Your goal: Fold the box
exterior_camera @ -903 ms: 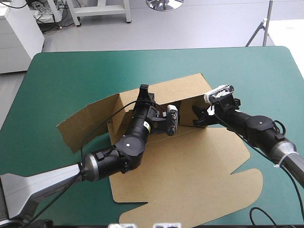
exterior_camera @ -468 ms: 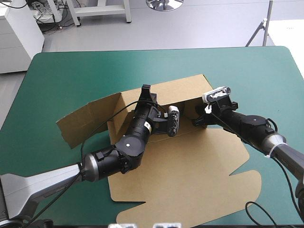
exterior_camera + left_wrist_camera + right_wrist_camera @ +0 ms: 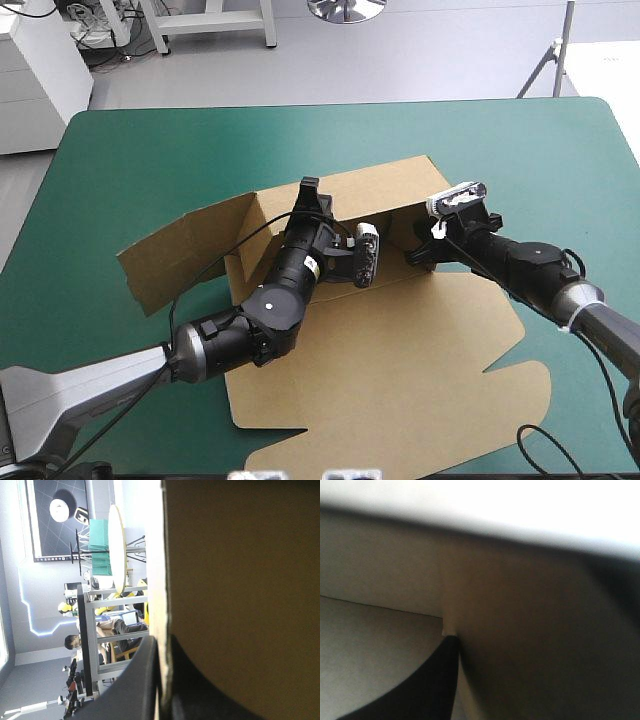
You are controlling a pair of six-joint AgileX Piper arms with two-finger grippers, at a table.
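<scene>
Brown board, cut to make a box (image 3: 400, 350), lies at the middle of the teal-green table (image 3: 120, 150), partly raised. At the left, a side flap (image 3: 160, 262) stands on edge and leans outward. It is loose and not tucked into anything.

Next to it, the left gripper (image 3: 309, 193) sits on the top edge of the back wall (image 3: 375, 190). In its wrist view the two black fingers (image 3: 132, 690) are clamped with the edge of the board between them, so it is grasping the box. The back wall stands roughly upright along the far side of the sheet.

Further right, the right gripper (image 3: 417, 255) reaches in at the corner where the back wall meets the right side panel (image 3: 405, 222). Its wrist view shows one black finger (image 3: 435, 680) lying against a standing panel, with the other hidden behind the board. I take that as a pinch on the box.

The near part of the sheet, out to the lid (image 3: 400, 400) with its rounded tab (image 3: 520, 385), lies flat on the table.

I judge the fold to be in its early-to-middle stage. The back wall is up and the right corner is being formed. The left flap has yet to be brought round and tucked. No front wall is raised yet, and the walls seem to stand only because the grippers hold them.
</scene>
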